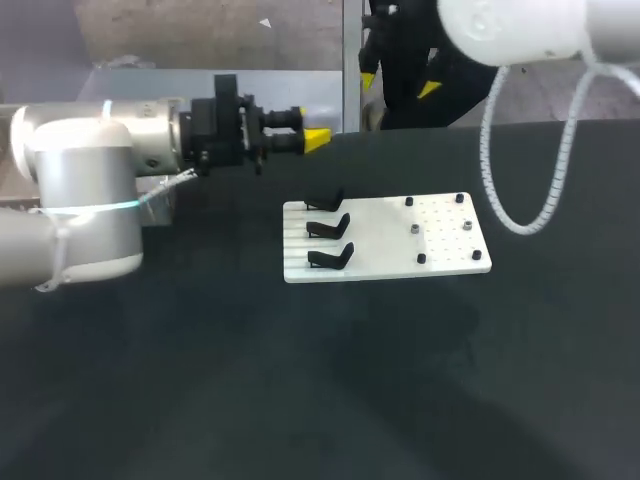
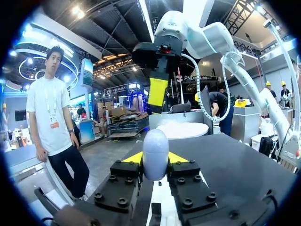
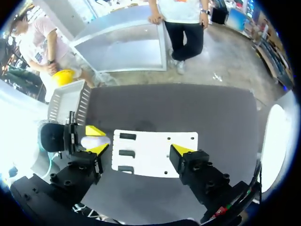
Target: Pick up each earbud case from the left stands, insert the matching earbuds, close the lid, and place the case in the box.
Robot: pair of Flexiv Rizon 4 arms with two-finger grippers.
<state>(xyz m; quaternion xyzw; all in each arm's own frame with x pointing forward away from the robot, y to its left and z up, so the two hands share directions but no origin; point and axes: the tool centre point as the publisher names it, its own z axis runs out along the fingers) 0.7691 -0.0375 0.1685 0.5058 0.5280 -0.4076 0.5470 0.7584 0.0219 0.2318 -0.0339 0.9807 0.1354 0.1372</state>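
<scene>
My left gripper [image 1: 315, 140] [image 2: 155, 159] is shut on a pale, rounded earbud case [image 2: 155, 151] with its lid closed, held high near the plate's left end. The right wrist view shows the case [image 3: 93, 140] from above, to the left of the white plate [image 1: 390, 250] [image 3: 155, 150]. My right gripper [image 1: 398, 85] [image 3: 140, 149] hangs high above the plate's far side, open wide with nothing between its fingers. One of its yellow fingers [image 2: 157, 94] shows ahead of and above the case. The three black stands [image 1: 330, 228] [image 3: 126, 153] on the plate's left side are bare.
Small black and metal pegs [image 1: 440, 225] dot the plate's right half. A grey box [image 3: 66, 101] sits at the table's far left corner, beyond my left gripper. Dark table top [image 1: 330, 380] stretches in front of the plate.
</scene>
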